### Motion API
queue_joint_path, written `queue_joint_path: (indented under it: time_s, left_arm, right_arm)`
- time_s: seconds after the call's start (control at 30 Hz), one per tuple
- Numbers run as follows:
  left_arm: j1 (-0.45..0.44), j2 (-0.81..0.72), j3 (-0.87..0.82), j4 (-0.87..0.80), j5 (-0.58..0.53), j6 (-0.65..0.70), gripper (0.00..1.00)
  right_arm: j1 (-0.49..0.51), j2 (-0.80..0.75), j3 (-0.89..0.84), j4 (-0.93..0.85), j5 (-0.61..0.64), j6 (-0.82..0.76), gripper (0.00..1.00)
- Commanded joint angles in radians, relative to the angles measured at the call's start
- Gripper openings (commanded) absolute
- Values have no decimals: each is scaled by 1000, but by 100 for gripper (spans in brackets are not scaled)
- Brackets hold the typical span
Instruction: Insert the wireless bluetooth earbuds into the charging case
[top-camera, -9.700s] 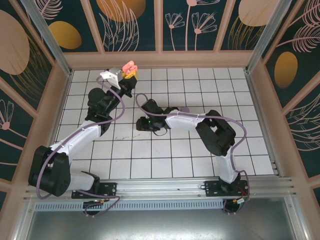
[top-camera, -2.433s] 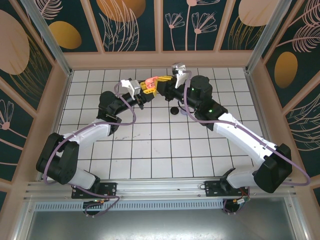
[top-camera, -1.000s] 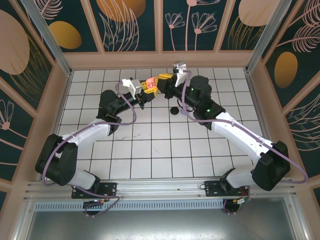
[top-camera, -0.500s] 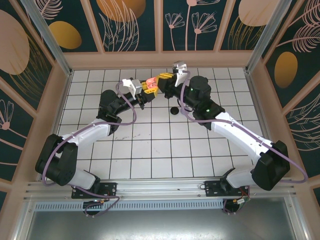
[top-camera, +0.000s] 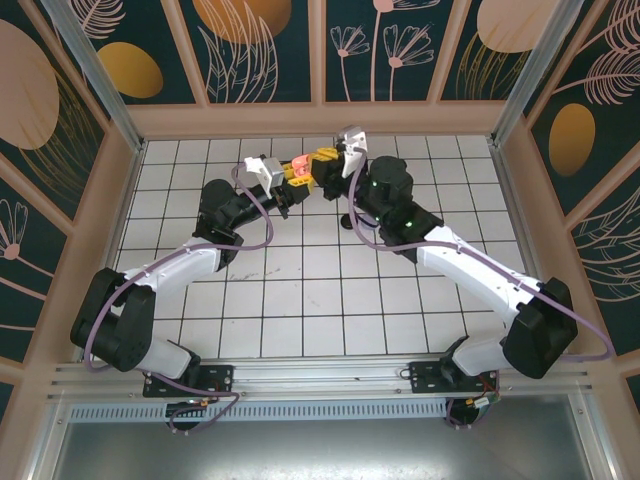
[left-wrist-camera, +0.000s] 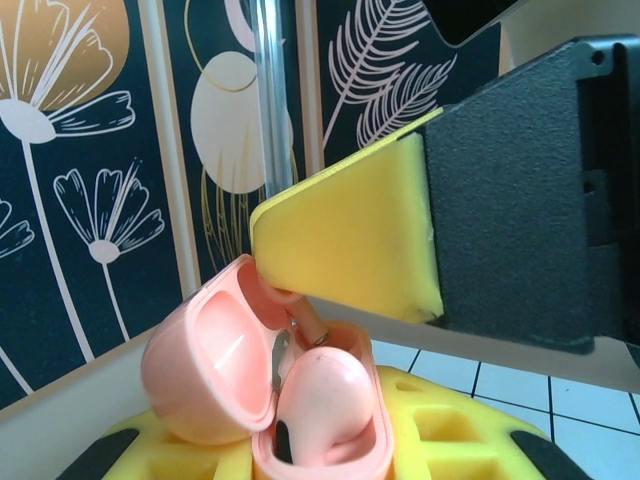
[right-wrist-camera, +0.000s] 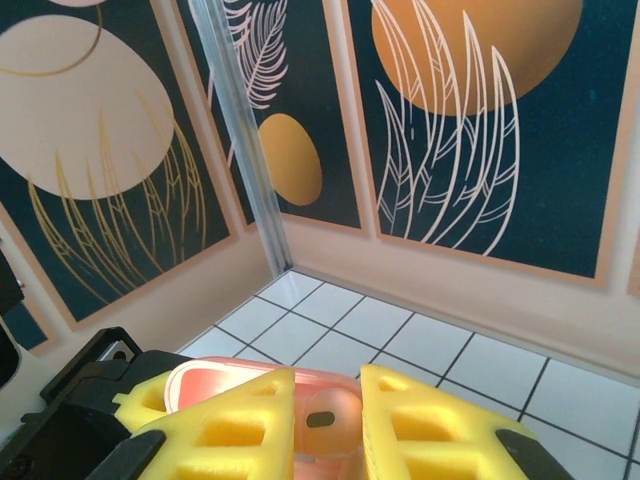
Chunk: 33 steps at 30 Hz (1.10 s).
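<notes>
Meanwhile, both arms are meeting in the air over the far middle of the white tiled table (top-camera: 300, 300). The left gripper (top-camera: 292, 176) is reaching in from the left. Its yellow foam fingers are clenched on the lower body of the salmon-orange charging case (top-camera: 299, 163) and are holding it clear of the tiles.

In the left wrist view the case is standing open, with its rounded lid (left-wrist-camera: 205, 375) tipped back to the left. One salmon-orange earbud (left-wrist-camera: 322, 392) is sitting in the case with its bulb showing above the rim. A yellow finger pad (left-wrist-camera: 350, 250) of the other arm is pressing down onto the case mouth just above that earbud. A thin salmon stem is running from under the pad's tip into the case.

The right gripper (top-camera: 319, 160) is coming in from the right and touching the case. In the right wrist view its two yellow pads are standing close together, and a second salmon-orange earbud (right-wrist-camera: 325, 415) is pinched between them right over the open case. The left gripper's black and yellow finger is showing at the lower left of that view, just beside the case.

A small dark object (top-camera: 346, 222) is lying on the tiles near the right arm, well apart from the case.
</notes>
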<state>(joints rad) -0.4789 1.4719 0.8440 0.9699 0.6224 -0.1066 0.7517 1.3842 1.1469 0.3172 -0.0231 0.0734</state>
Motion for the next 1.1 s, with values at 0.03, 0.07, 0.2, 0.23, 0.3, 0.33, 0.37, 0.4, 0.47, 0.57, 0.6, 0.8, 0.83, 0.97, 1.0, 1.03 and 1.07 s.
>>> queue_joint_path:
  time_s: [0.03,0.07,0.2,0.23,0.3,0.33,0.37,0.4,0.47,0.57,0.6,0.8,0.83,0.97,1.0,1.03,1.07]
  left_arm:
    - [-15,-42,40,73,29,-8,0]
    - [-15,-42,40,74,28,-9,0]
    - [-15,-42,40,72,23,-5,0]
    - [-15,-42,40,73,20,-4,0]
    - [-15,-42,40,73,19,-4,0]
    - [-15,-42,41,73,17,-4,0]
    - [-15,-42,41,73,16,-4,0]
    - [-15,-42,40,73,17,-4,0]
    - [-15,-41,41,73,14,-4,0]
    - [-15,-40,41,72,13,-5,0]
    - [-15,-40,40,73,13,-5,0]
    - [-15,-36,43,67,12,-8,0]
    - [-15,-35,44,67,12,-9,0]
    - [-15,-29,47,63,15,-8,0]
    - [-15,-27,51,61,16,-8,0]
    - [-15,-27,52,59,17,-9,0]
    - [-15,-25,55,58,16,-7,0]
  right_arm:
    - [52,38,-13,-59,53,-77,18]
    - [55,39,-14,-61,60,-80,18]
    - [72,39,-24,-66,65,-103,18]
    - [78,40,-26,-69,68,-113,18]
    - [89,39,-32,-69,75,-129,18]
    - [93,38,-36,-70,82,-134,18]
    - [96,37,-39,-69,87,-136,18]
    - [97,38,-42,-70,90,-135,18]
    - [98,35,-48,-68,95,-133,19]
    - [100,32,-49,-66,102,-130,20]
    - [101,31,-49,-65,105,-129,21]
    - [100,28,-44,-74,115,-129,26]
    - [100,27,-43,-77,115,-127,27]
    - [97,19,-42,-88,98,-120,29]
    - [95,16,-42,-91,90,-117,30]
    - [95,14,-42,-93,86,-114,30]
    - [94,12,-44,-94,81,-111,30]
